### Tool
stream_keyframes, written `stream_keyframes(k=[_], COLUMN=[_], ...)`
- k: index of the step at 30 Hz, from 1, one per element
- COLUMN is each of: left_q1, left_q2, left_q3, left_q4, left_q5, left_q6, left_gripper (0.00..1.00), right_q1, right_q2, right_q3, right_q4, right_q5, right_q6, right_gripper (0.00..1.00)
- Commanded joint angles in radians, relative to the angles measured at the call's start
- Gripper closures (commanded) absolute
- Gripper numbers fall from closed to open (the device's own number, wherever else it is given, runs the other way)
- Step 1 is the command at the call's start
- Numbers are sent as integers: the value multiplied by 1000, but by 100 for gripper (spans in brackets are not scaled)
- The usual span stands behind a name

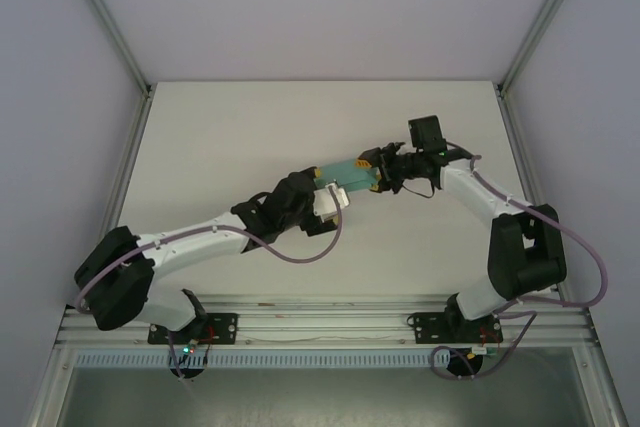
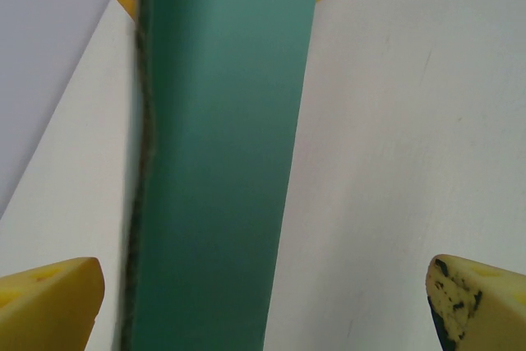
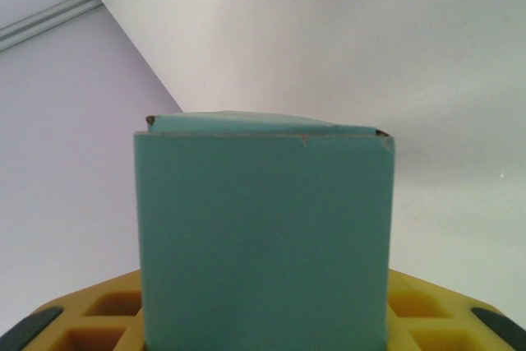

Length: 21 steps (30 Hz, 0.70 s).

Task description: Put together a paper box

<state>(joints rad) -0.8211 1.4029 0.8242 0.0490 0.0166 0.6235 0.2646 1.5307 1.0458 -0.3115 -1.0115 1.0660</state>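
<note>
Box count: one teal paper box [image 1: 350, 173], over the middle of the table [image 1: 230, 127], well off all four edges. Two grippers: right gripper [image 1: 378, 179] clamps its right end, left gripper [image 1: 333, 189] gapes wide, fingers straddling the other end. Open surface all round.

Both arms reach inward until their wrists nearly meet. The left arm [image 1: 190, 242] stretches low from its base, and the left claw [image 1: 335, 197] is spread wide, its yellow fingers [image 2: 49, 306] far apart. The right arm [image 1: 495, 207] folds at the elbow and reaches leftward, the right claw [image 1: 380, 179] clamped on the paper box [image 1: 352, 172].
</note>
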Motion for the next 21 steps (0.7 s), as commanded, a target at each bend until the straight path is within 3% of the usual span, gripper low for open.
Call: stream_keyframes(k=[1, 11, 21], left_q1=[1, 33, 35], left_q2=[20, 92, 128], left_q3=[32, 84, 109], left_q4=[51, 59, 93], left_q5=[-57, -49, -56], left_q6=[59, 73, 76], left_gripper=[0, 2, 29], right_q1=[-4, -4, 2], right_q2=[5, 0, 3], right_q3=[-28, -55, -72], right_q4=[56, 61, 99], right_q5=[-86, -134, -165], right_q6=[57, 88, 138], right_gripper=[57, 60, 60])
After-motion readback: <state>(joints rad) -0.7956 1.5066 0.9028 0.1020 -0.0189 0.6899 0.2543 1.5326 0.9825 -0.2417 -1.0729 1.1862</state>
